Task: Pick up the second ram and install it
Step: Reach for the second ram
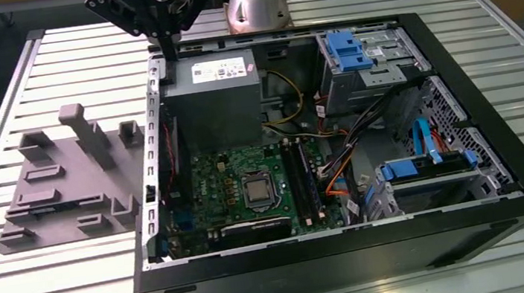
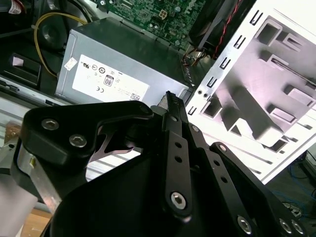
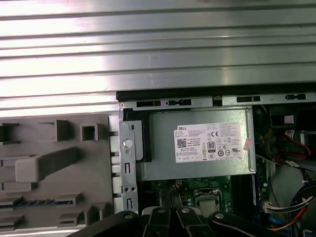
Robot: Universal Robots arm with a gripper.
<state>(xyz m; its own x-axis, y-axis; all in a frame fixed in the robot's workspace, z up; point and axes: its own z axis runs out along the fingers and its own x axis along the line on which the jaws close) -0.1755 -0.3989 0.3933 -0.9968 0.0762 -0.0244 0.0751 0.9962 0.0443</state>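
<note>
Well, my gripper [image 1: 170, 54] hangs over the case [image 1: 356, 258] corner, pincer closed on nothing. The second ram [image 3: 32, 202] seems to lie in the grey tray [image 3: 94, 173], so pickup and install are not yet done.

Affixed to the top face of the grey power supply [image 3: 160, 168]: one white rectangular label [image 3: 210, 143], printed in black. At its head, a short maker's mark in capitals. Beneath that, a square code patch and several rows of fine print, too small to make out. Across the label's other half, a group of round and square approval marks, among them one small framed badge bearing a number. In the exterior view, same label [image 1: 217, 70] as a white patch with grey lines, nothing legible. In the second wrist view, label [image 2: 108, 81] askew, marks again in a row. Just beside the label's edge, a small pale sticker [image 3: 247, 143], print illegible.
</note>
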